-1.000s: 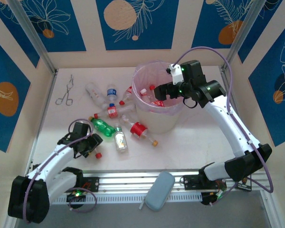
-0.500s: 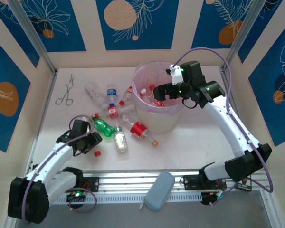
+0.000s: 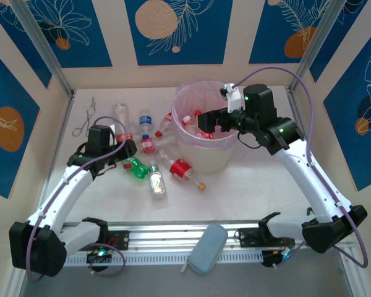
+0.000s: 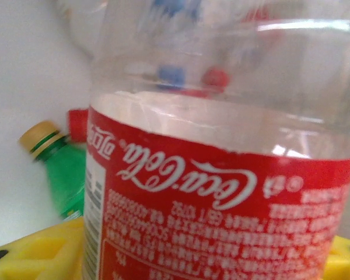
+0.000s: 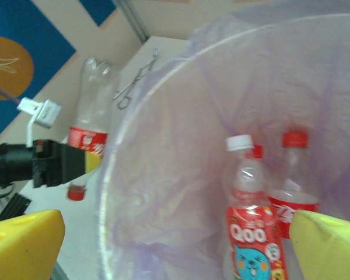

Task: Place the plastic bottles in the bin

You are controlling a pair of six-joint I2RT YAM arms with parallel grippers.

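My left gripper (image 3: 122, 143) is shut on a clear plastic bottle (image 3: 119, 117) with a red Coca-Cola label and holds it cap down above the table, left of the bin. That bottle (image 4: 221, 198) sits between my yellow fingers (image 4: 29, 256) in the left wrist view. Several more bottles lie on the table, among them a green one (image 3: 136, 166) and a red-labelled one (image 3: 182, 168). My right gripper (image 3: 201, 122) hangs open over the pinkish bin (image 3: 216, 158). A Qoo bottle (image 5: 254, 233) and a red-capped bottle (image 5: 291, 186) stand inside the bin (image 5: 163, 175).
Metal forceps (image 3: 85, 120) lie at the back left. A grey-blue pouch (image 3: 208, 249) rests on the front rail. The green bottle (image 4: 67, 181) with its yellow cap lies just beyond my left fingers. Frame posts and patterned walls close in the table.
My left arm has swung from the table's front toward the back, closed on the Coca-Cola bottle and lifted it off the table. The right gripper has stayed open over the bin.
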